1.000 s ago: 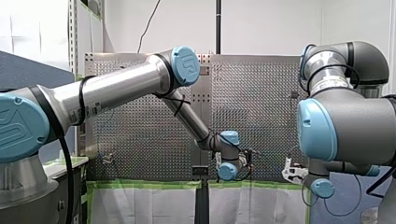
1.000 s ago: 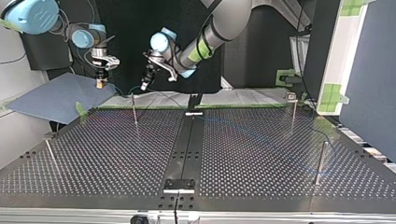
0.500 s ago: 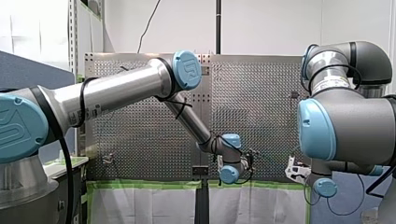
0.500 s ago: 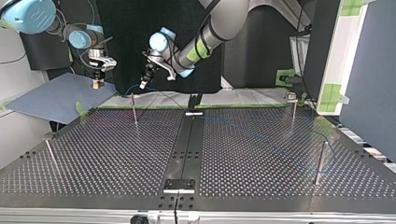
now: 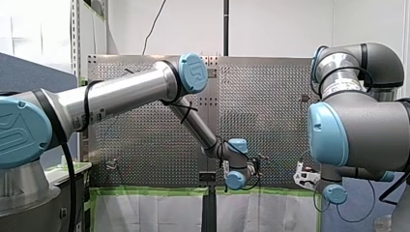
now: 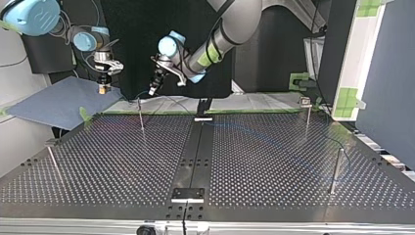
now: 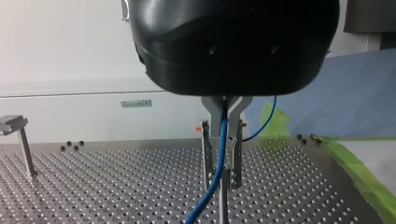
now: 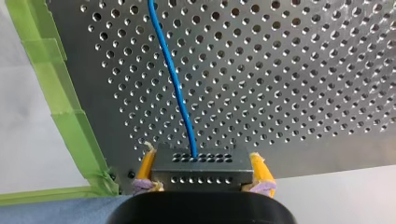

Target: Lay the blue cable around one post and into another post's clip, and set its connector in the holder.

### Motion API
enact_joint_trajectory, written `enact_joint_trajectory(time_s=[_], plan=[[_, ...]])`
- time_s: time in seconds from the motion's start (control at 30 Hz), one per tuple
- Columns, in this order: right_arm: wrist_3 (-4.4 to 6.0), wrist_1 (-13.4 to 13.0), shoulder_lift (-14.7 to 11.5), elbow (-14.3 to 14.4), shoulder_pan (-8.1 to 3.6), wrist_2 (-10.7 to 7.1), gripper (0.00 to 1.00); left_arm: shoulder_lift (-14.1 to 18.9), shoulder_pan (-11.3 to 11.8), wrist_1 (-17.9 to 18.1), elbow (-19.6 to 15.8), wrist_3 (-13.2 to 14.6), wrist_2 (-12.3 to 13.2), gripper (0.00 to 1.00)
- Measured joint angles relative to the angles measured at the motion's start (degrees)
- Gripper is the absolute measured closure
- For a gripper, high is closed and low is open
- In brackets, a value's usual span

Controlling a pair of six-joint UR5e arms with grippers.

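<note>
My left gripper (image 7: 222,184) has its metal fingers (image 7: 207,154) drawn in narrow on the cable (image 7: 223,135). The cable runs between them and drops past the tips toward the table (image 7: 93,186). The tips hang just above the top of the post (image 7: 223,205), and the cable crosses in front of it. Behind the gripper the blue line loops off to one side.

My right gripper (image 8: 204,167) is clamped on the connector (image 8: 203,158), a grey perforated block with a yellow pad (image 8: 260,169) against each end. The cable leaves the block's face and runs straight out over the table, not far from the green tape (image 8: 70,116) along the edge.

In the top view this gripper points straight down, well to the left of the post, off the table and over a blue sheet (image 6: 54,105). To the right of the post, only a faint blue trace of cable shows across the holes.

In the front view my left arm (image 5: 121,92) stretches long past the middle with its wrist bent low. My right arm (image 5: 358,130) is folded close, its wrist low as well.
</note>
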Motion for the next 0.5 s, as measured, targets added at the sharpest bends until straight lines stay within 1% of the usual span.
enact_joint_trajectory(time_s=[0.37, 0.5], plan=[[0.09, -0.34, 0.02, -0.31, 0.05, -0.11, 1.0, 0.0, 1.09, -0.29, 0.03, 0.07, 0.07, 1.0], [0.17, -0.36, 0.02, -0.45, 0.01, -0.05, 1.0, 0.0, 1.58, -0.3, 0.03, -0.27, 0.55, 1.0]])
